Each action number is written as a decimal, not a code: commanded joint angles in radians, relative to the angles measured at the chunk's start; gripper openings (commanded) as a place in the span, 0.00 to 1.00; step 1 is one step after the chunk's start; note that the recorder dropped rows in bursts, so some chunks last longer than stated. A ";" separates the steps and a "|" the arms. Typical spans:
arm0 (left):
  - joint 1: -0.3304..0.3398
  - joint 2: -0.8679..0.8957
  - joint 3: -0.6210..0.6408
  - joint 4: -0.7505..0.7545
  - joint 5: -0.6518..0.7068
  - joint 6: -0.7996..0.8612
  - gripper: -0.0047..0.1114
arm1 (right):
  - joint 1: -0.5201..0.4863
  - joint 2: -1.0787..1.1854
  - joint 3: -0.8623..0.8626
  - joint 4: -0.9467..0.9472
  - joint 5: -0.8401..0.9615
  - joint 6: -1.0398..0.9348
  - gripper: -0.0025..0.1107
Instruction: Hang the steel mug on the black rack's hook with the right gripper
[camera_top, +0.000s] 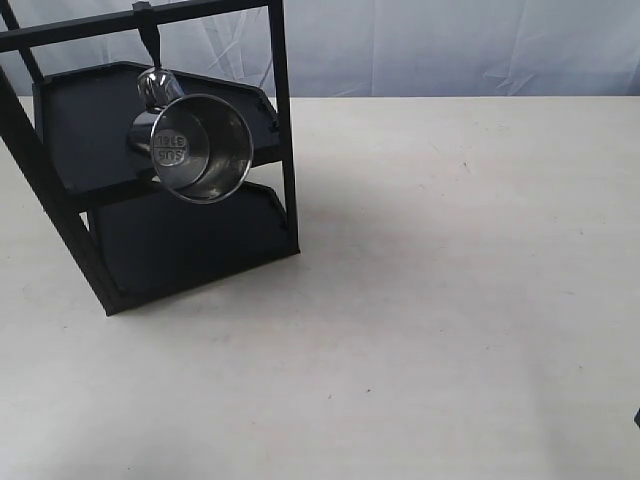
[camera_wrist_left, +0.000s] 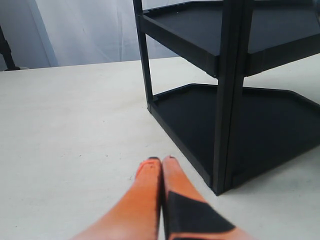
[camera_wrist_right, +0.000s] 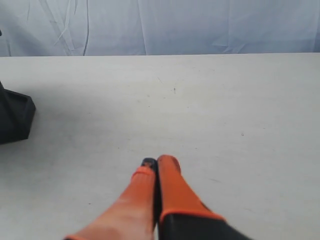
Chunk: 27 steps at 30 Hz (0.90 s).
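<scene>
In the exterior view the steel mug (camera_top: 200, 150) is seen hung by its handle from the hook (camera_top: 149, 38) of the black rack (camera_top: 284, 130), while in the left wrist view the left gripper (camera_wrist_left: 161, 163) and in the right wrist view the right gripper (camera_wrist_right: 157, 164) are shown with jaws closed on nothing above the surface (camera_wrist_right: 225, 110), so the arms are best kept clear of the rack

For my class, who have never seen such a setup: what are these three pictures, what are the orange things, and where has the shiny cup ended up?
The wide picture comes from a camera off the machine. It shows a pale table with the black rack on it. The steel mug hangs by its handle from a hook on the rack's top bar, with its open mouth facing the camera. The other two pictures come from cameras on the wrists of two robot arms. The orange fingers are each arm's tool: the left tool near the rack's foot, the right tool over bare table. Both are shut and hold nothing.
</scene>
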 joint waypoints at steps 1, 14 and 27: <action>-0.002 0.004 -0.002 0.003 -0.008 -0.004 0.04 | -0.004 -0.009 0.005 -0.004 0.000 0.000 0.01; -0.002 0.004 -0.002 0.003 -0.008 -0.004 0.04 | -0.004 -0.009 0.005 0.007 0.000 0.000 0.01; -0.002 0.004 -0.002 0.003 -0.008 -0.004 0.04 | -0.004 -0.009 0.005 0.007 0.000 0.000 0.01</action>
